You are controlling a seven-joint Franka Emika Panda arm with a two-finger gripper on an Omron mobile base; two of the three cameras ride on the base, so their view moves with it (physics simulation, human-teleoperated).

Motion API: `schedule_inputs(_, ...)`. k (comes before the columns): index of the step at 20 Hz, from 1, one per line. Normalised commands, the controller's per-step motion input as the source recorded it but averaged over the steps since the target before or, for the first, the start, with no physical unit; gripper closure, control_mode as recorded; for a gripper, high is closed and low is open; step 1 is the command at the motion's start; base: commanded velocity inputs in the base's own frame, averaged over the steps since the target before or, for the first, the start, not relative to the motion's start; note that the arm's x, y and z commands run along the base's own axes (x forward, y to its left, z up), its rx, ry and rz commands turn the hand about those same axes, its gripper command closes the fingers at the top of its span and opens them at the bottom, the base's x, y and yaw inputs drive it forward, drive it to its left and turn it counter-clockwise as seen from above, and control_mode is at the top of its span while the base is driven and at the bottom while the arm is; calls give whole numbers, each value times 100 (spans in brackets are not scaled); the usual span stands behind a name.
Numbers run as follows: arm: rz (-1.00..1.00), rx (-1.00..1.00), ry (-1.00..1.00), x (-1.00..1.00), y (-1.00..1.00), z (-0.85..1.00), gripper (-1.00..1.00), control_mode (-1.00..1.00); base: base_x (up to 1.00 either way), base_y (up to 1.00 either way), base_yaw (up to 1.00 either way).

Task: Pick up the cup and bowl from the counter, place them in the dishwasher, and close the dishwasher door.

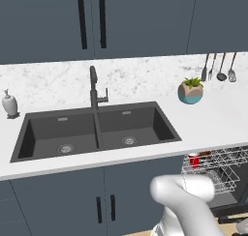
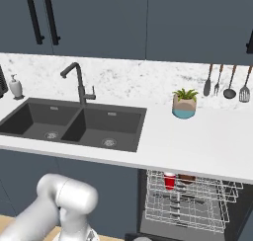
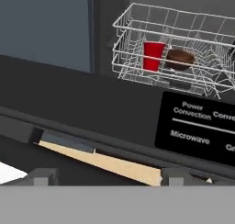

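Already the red cup [image 3: 153, 56] and the brown bowl [image 3: 180, 58] sit side by side in the dishwasher's wire rack [image 3: 137, 21] — well beyond the fingers [image 3: 43, 176]. Those stand wide apart, holding nothing, low at the outer side of the dishwasher door [image 3: 82, 106] — partly raised.

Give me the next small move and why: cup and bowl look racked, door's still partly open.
Probably lift the gripper up under the edge of the dishwasher door to swing it shut. The cup and bowl already sit side by side in the wire rack, and the door is tilted partway up just above the fingertips, so closing looks like all that's left.
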Motion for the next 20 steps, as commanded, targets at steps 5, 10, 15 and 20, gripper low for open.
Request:
schedule_inputs(5, 22, 31, -26, 100, 0, 47, -100, -100, 0, 0, 0)
schedule_inputs(10, 28, 33, -28, 100, 0, 60, -100, -100, 0, 0, 0)
schedule_inputs(15, 22, 31, -38, 100, 0, 58, -100, -100, 0, 0, 0)
schedule_inputs(20, 13, 21, -31, 100, 7, 20, -100, -100, 0, 0, 0)
